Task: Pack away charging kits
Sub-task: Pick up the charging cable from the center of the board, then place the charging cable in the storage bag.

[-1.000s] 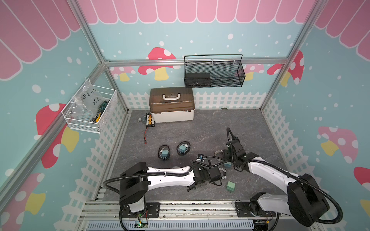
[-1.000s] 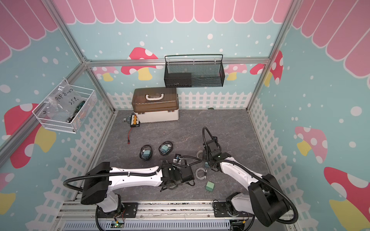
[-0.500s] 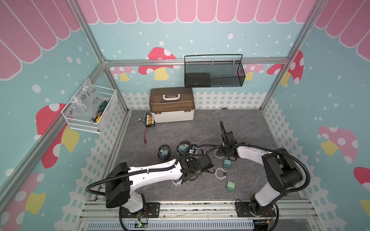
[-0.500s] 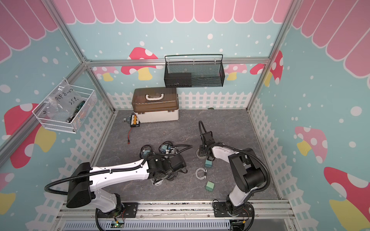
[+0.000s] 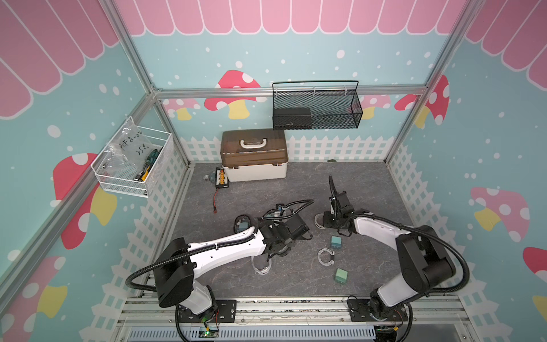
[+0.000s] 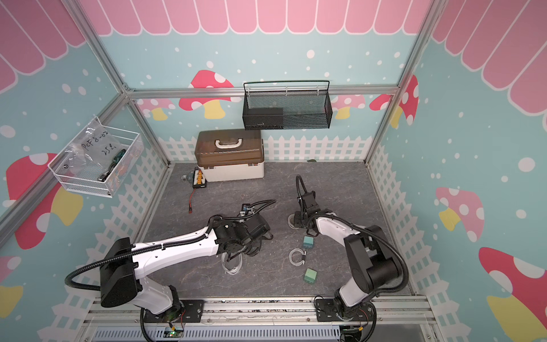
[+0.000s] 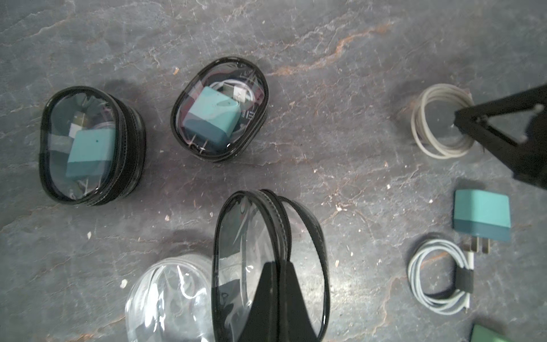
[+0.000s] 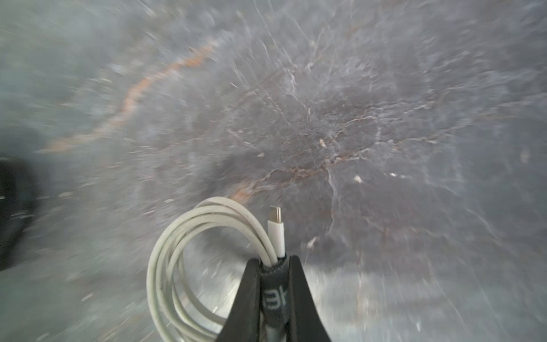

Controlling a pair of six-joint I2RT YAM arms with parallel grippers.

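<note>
My left gripper [image 7: 279, 263] is shut on the rim of an open, empty black-rimmed clear pouch [image 7: 245, 234]. Beside it lies a white-rimmed clear pouch [image 7: 168, 299]. Two black-rimmed pouches [image 7: 91, 145] [image 7: 220, 114] each hold a teal adapter. My right gripper [image 8: 275, 262] is shut on the black strap of a coiled white cable [image 8: 177, 237], low over the floor; both top views show it [image 5: 317, 220] [image 6: 291, 220]. A second coiled cable [image 5: 325, 256] lies loose between two teal adapters [image 5: 336, 242] [image 5: 341, 275].
A brown-lidded white box [image 5: 254, 155] stands at the back wall, with a black board [image 5: 221, 179] and its red wire beside it. A black mesh basket [image 5: 315, 106] hangs on the back wall and a white wire basket [image 5: 133, 165] on the left wall.
My right gripper moved left and away to the coiled cable and shut on it. My left arm swung back and left, carrying the pouch.
</note>
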